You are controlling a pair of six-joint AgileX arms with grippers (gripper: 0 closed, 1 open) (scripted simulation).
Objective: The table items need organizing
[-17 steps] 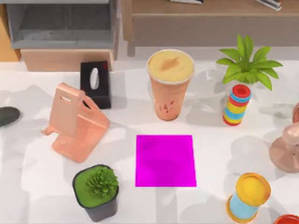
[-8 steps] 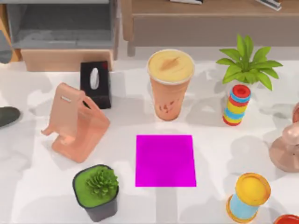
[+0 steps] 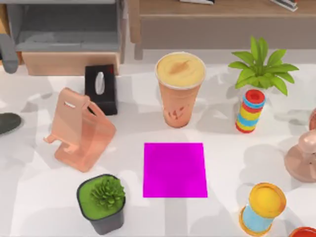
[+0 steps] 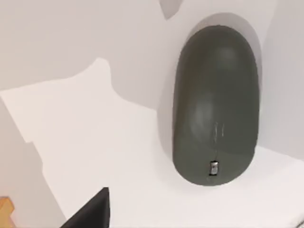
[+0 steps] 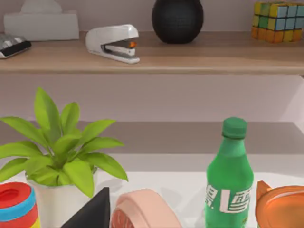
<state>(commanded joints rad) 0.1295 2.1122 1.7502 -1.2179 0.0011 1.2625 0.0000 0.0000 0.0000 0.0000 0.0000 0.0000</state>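
Hidden or cut off: the mouse (image 3: 8, 122) is sliced by the left edge of the top view at mid height, so just its rounded end is seen there; a grey piece of the left arm (image 3: 8, 55) is clipped at the upper left edge, and whether either gripper is released or clenched cannot be told.
Near edge: a dark pot with a green succulent (image 3: 101, 202) is seen at lower left; a blue and yellow ring stack (image 3: 262, 207) sits at lower right.
Middle: the magenta mat (image 3: 175, 170) lies flat on the table (image 3: 44, 197), with a peach phone stand (image 3: 79, 129) to its left.
Mouse, close up: in the left wrist view the mouse (image 4: 216, 103) is shown whole, a smooth dark grey oval with a small scroll wheel near one end, resting on the white surface.
Cup: the orange cup (image 3: 179, 89) is standing upright just beyond the mat, its creamy-yellow top facing the camera.
Far side: a black tissue box (image 3: 100, 89) is placed at upper left, and a striped ring stack (image 3: 250, 111) beside a leafy plant (image 3: 262, 66) at upper right.
Right wrist view: a green bottle (image 5: 229, 179) and a white stapler (image 5: 114, 43) on a shelf are seen.
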